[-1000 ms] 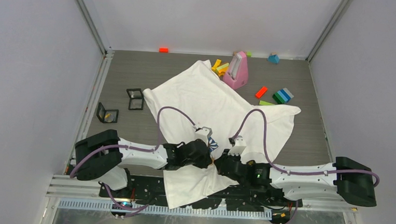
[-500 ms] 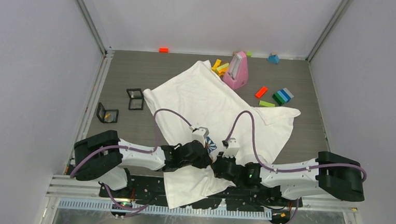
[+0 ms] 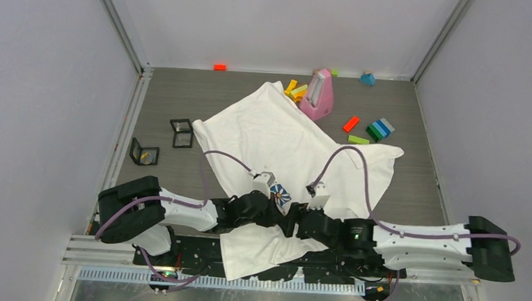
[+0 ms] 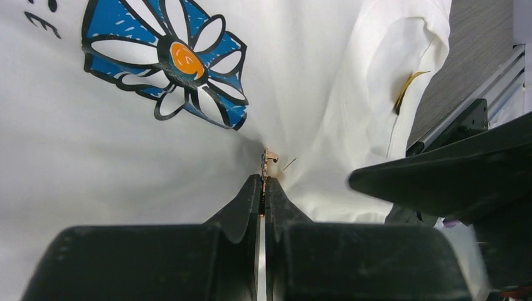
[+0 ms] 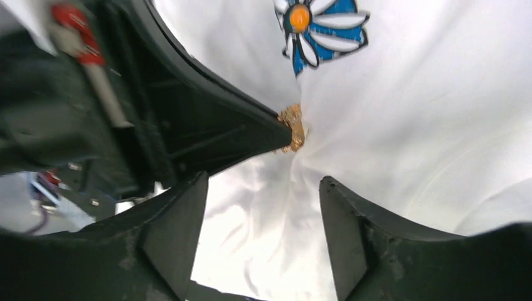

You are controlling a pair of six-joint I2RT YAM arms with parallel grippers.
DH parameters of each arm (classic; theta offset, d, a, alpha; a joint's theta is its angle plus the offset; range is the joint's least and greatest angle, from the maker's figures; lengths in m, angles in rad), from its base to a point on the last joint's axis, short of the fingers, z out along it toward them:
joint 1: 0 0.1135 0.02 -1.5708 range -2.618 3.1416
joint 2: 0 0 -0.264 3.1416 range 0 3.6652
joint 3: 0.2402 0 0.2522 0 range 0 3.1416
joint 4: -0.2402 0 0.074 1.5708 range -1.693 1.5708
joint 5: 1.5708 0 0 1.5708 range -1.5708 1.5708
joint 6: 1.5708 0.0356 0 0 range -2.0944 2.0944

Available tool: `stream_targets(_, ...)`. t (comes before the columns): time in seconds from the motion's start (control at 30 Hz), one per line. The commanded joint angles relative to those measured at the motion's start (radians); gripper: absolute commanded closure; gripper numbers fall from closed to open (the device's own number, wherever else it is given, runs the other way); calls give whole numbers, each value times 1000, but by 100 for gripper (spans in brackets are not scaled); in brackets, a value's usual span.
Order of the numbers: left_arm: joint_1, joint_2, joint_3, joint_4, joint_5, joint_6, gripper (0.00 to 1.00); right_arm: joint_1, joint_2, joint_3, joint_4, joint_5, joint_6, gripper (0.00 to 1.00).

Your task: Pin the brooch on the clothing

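The clothing (image 3: 278, 130) is a white T-shirt spread over the table, with a blue-and-white daisy print (image 3: 279, 193) near both grippers. The brooch (image 4: 270, 157) is a small gold piece sticking out of my left gripper (image 4: 263, 179), which is shut on it edge-on; the fabric puckers around it. In the right wrist view the brooch (image 5: 292, 128) sits at the tip of the left fingers, pressed on the shirt (image 5: 426, 125) just below the daisy (image 5: 320, 25). My right gripper (image 5: 263, 185) is open, with only cloth between its fingers, a little short of the brooch.
A pink stand (image 3: 317, 94) rests on the shirt's far edge, with yellow blocks (image 3: 295, 89) beside it. Orange, green and blue blocks (image 3: 376, 128) lie at the back right. Two small black-framed boxes (image 3: 180, 133) (image 3: 144, 153) sit left of the shirt. A red block (image 3: 219, 67) lies by the back wall.
My right gripper has opened and let go near the brooch, and its arm has moved a little to the right. The left gripper stays shut on the brooch, shifted slightly.
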Motion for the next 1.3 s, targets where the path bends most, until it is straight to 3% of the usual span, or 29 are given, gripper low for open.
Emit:
stream_targets(0.0, 4, 3, -28, 109, 35, -7, 100, -27, -238, 81, -227, 116, -42, 24)
stream_targets(0.13, 5, 12, -40, 166, 56, -1, 100, -103, -414, 35, -283, 86, -63, 24)
stream_targets(0.23, 8, 5, -54, 190, 61, 7, 100, -177, -521, -39, -276, 31, -58, 30)
stream_targets(0.33, 20, -7, -66, 216, 88, 33, 100, -207, -552, -93, -245, -30, -60, 33)
stream_targets(0.47, 41, -28, -69, 228, 139, 69, 100, -209, -506, -124, -147, -90, -94, 38)
stream_targets(0.87, 87, -42, -71, 234, 263, 105, 100, -210, -243, -199, 238, -227, -132, 72)
stream_targets(1.27, 95, -33, -72, 258, 302, 120, 100, -211, -236, -221, 303, -205, -142, 80)
